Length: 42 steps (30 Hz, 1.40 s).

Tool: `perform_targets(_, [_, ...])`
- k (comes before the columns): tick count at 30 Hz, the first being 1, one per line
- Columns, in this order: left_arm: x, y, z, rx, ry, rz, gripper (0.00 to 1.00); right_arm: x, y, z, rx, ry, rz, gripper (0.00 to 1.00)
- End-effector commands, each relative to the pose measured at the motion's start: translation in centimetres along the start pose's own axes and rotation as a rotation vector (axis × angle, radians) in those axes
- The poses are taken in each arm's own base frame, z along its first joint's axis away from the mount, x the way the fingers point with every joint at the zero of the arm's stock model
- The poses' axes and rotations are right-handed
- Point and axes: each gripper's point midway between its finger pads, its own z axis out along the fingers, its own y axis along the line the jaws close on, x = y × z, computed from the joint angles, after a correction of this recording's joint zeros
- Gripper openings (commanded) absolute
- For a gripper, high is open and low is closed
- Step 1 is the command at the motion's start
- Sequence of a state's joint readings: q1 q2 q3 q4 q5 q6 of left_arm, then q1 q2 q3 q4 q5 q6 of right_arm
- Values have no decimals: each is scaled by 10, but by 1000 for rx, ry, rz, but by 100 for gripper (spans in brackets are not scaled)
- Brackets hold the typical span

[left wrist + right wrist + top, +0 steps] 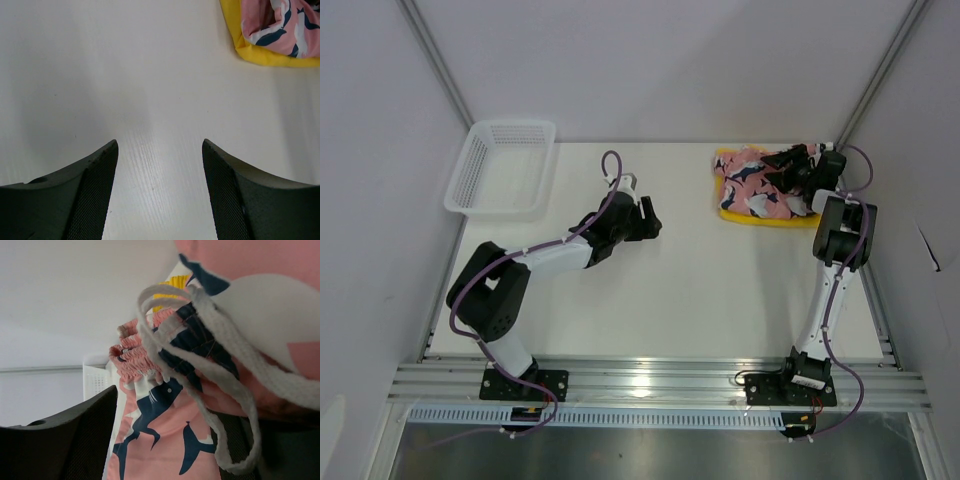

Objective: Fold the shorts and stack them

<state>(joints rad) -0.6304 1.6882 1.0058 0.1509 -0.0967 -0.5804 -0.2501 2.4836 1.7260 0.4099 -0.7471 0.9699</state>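
Pink shorts [755, 180] are stacked on yellow shorts [750, 218] at the table's [700, 290] far right corner, within the wide jaws of the right gripper [792, 168]. The left gripper [160, 145] is held wide, empty. The drawstring [200, 360] could be snagged, dragging the 2 pairs apart.

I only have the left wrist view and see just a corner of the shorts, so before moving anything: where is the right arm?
Observer: Its end effector is over the pink shorts, at the far right of the table.
Operator: Is it holding them?
Observer: Its jaws stand wide; the drawstring lies loose between them.
Operator: Is the stack made?
Observer: Pink lies bunched on the yellow shorts, which show mainly along the near edge.
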Motion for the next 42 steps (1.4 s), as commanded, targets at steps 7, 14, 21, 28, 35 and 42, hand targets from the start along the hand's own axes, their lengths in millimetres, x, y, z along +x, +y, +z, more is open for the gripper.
perform_targets(7, [-18,-15,-5,63,-50,26,71,-12,-16,25,116,50,-40,77])
perform_targets(14, [-20,-19,-9,83,-61,31,71,-13,42,8,105,26,-139,99])
perform_targets(21, [-23,-25,-21,149,-113,20,71,-1,123,-55,107,-129,-279,99])
perform_targets(28, [-30,-28,-28,173,-160,32,71,24,184,-119,70,-238,-448,100])
perform_targets(35, [-38,-28,-45,200,-228,37,72,100,219,-188,139,-364,-743,100])
perform_targets(42, [-44,-23,-64,193,-277,51,72,152,178,-232,149,-379,-753,99])
